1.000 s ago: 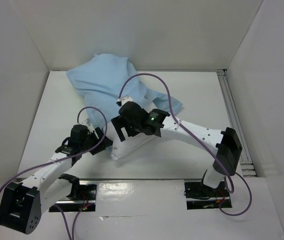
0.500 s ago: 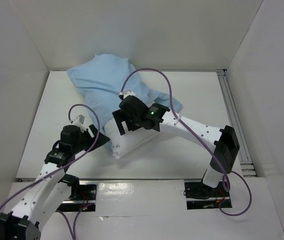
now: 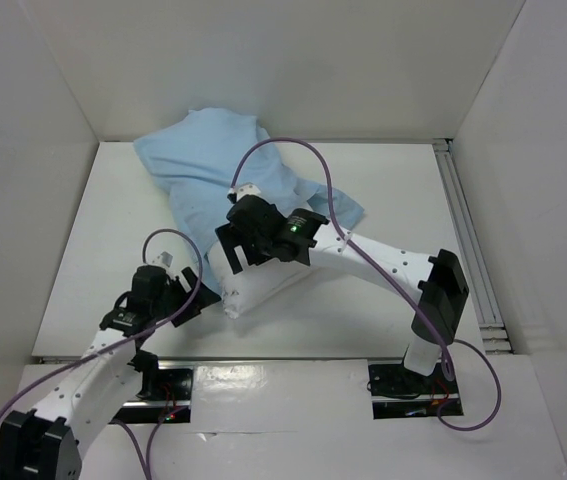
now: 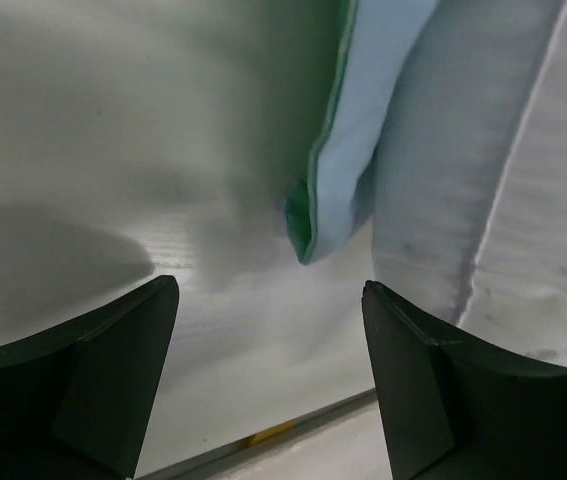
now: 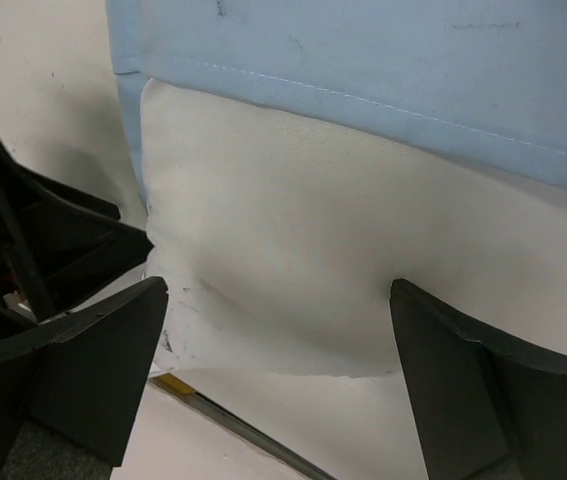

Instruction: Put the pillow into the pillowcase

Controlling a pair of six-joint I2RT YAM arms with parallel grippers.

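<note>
The left gripper (image 4: 268, 300) has its jaws spread wide with nothing between them, near a corner of the pillowcase (image 4: 338, 150), which is light blue with a green inner edge; the right gripper (image 5: 278, 300) is likewise wide and empty, poised over the pillow (image 5: 283, 220); the pillow's white near end pokes out past the pillowcase's stitched hem, the rest covered; both lie on the white table (image 3: 383, 200), between the arms and the back wall.

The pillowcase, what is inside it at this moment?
The pillow is partly inside the pillowcase; its white near end sticks out past the hem. The blue cloth hides how far in it reaches.
</note>
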